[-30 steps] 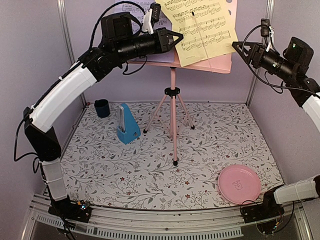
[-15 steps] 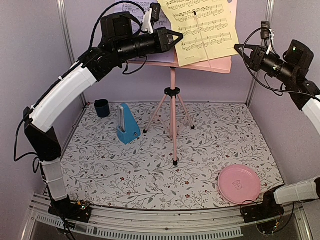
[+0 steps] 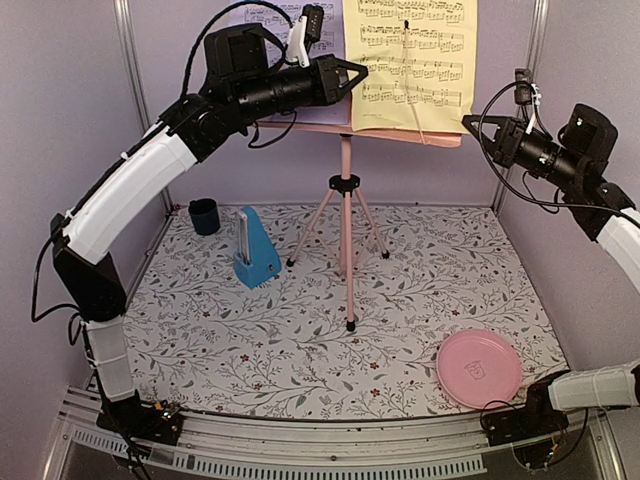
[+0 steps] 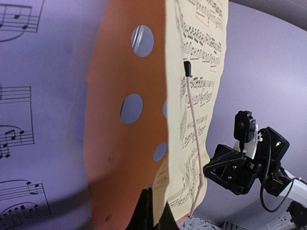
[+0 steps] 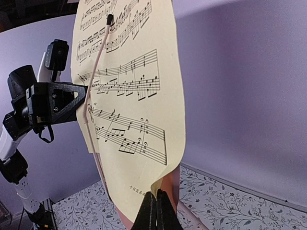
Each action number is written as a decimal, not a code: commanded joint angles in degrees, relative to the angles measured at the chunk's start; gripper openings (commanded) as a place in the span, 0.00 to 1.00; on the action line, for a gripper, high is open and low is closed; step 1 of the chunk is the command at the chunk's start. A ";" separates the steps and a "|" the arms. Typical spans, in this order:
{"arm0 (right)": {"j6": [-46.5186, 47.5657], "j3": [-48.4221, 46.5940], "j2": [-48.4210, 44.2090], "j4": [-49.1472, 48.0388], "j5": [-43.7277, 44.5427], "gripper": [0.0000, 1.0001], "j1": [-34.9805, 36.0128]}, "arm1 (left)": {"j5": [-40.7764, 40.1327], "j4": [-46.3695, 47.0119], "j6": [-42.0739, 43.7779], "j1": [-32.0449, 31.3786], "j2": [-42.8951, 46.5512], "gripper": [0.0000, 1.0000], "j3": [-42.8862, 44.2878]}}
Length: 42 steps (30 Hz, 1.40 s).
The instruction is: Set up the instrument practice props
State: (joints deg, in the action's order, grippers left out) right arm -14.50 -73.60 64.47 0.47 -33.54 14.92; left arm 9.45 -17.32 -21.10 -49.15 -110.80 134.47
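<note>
We hold our left gripper [image 3: 358,71] and right gripper [image 3: 467,122] high, jaws closed, tips facing each other

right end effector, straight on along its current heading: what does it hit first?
The right end effector, shut, aims at the lower corner of the yellow music sheet; that comes first, with the pink stand desk right behind. Contact may exist now; depth is unclear.

Close view of a pink perforated music stand desk [image 4: 120,143] with round holes. A lavender music sheet [image 4: 29,120] lies to its left, a yellow music sheet [image 4: 180,129] to its right – a thin pink retaining wire [image 4: 193,120] crosses the yellow one. At the bottom edge, the left gripper [image 4: 152,211] has its dark fingers pressed together. Beyond – the right gripper [image 4: 211,168], apart from the stand.
</note>
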 commanded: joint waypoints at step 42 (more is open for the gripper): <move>-3.43 7.05 -3.16 -7.54 0.67 0.00 1.43 | -0.91 6.52 -0.80 -0.45 8.78 0.06 -16.11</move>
State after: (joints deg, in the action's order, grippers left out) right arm -17.41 -67.35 62.08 -4.89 -33.47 15.77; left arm 8.36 -13.17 -21.82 -49.15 -102.78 118.10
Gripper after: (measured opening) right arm 0.006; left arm 0.131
